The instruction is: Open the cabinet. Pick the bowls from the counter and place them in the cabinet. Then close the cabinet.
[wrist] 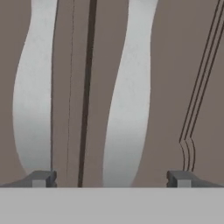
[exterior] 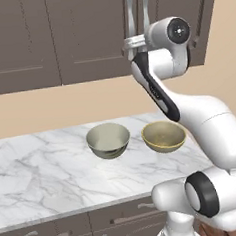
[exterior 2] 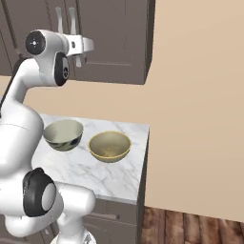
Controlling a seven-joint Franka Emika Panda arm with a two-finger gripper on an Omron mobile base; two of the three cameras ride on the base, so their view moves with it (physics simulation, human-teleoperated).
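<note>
- Gripper [wrist: 111, 179] raised to the cabinet [exterior: 83, 37] doors, pointing straight at the door fronts; in the left base view it sits at the lower ends of the two silver handles.
- Jaws wide open, nothing held; finger tips [wrist: 41, 178] sit at the bottom corners of the hand view, far apart.
- Right handle [wrist: 129, 92] lies between the two tips, a bit right of the midpoint; left handle [wrist: 33, 87] lines up roughly over the left tip.
- Dark seam between the two doors [wrist: 89, 87] runs between the handles, also inside the finger span.
- Both handles have their long axis vertical, running up the hand view; the fingers spread across that axis, so closing would pinch a bar from its sides.
- Contact: can't tell whether the tips touch the door or a handle; looks close, nothing gripped.
- Judgement: step in hand is the reach for a handle to open the cabinet; doors look shut, so the task is at its start.
- Judgement: the move turns on which bar is centred. Right handle looks like the likely target, and a small sideways shift would centre it; the left tip near the left handle could snag.
- Bowls: grey-cream bowl [exterior: 108, 140] and yellow bowl [exterior: 164, 135] sit upright, side by side and slightly apart, on the counter [exterior: 39, 171].
- They lie below the gripper, well apart from it, untouched.
</note>
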